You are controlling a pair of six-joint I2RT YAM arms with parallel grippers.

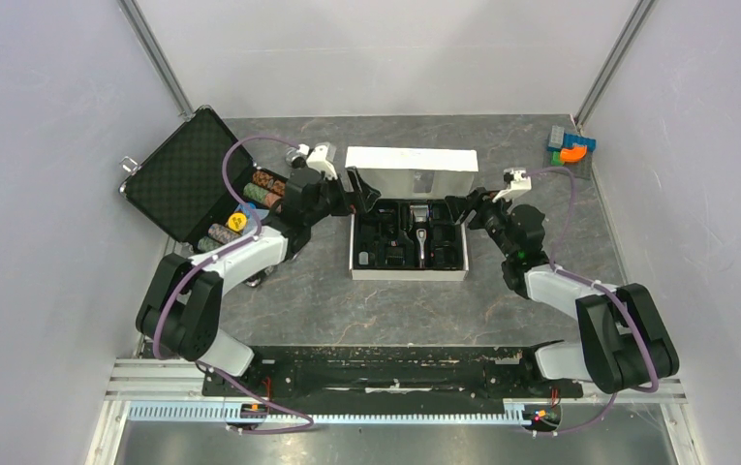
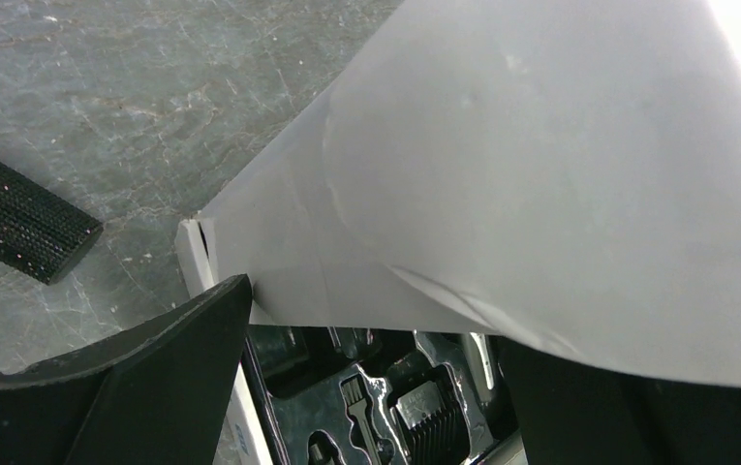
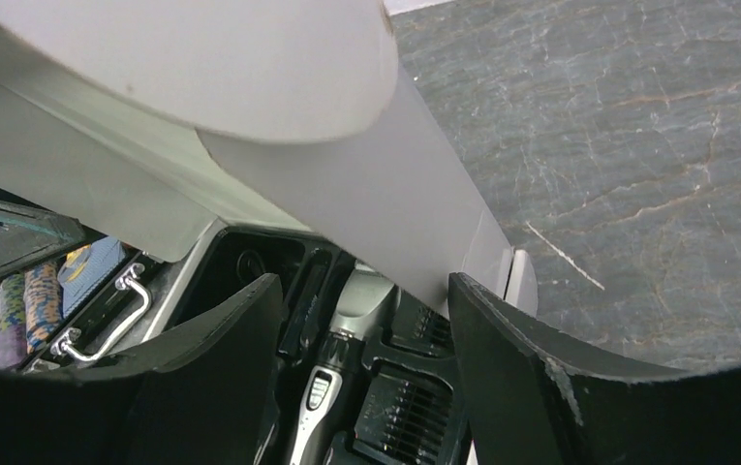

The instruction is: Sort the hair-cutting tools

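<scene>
The slim silver-and-black hair clipper (image 1: 422, 239) lies inside the open white cardboard box (image 1: 408, 277), with black plastic comb attachments (image 3: 400, 417) slotted beside it. The left gripper (image 1: 358, 197) sits at the box's left edge by the raised white lid (image 1: 410, 160) — jaws spread wide. The right gripper (image 1: 460, 208) is at the right edge — jaws parted, holding nothing.

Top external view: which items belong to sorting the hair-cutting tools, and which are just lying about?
Belongs to the job:
- hair clipper
- comb attachments
- white box, open, with the moulded tray that holds them

Just lying about:
- black case, open on the left
- poker chips inside it
- coloured blocks in the far right corner
</scene>
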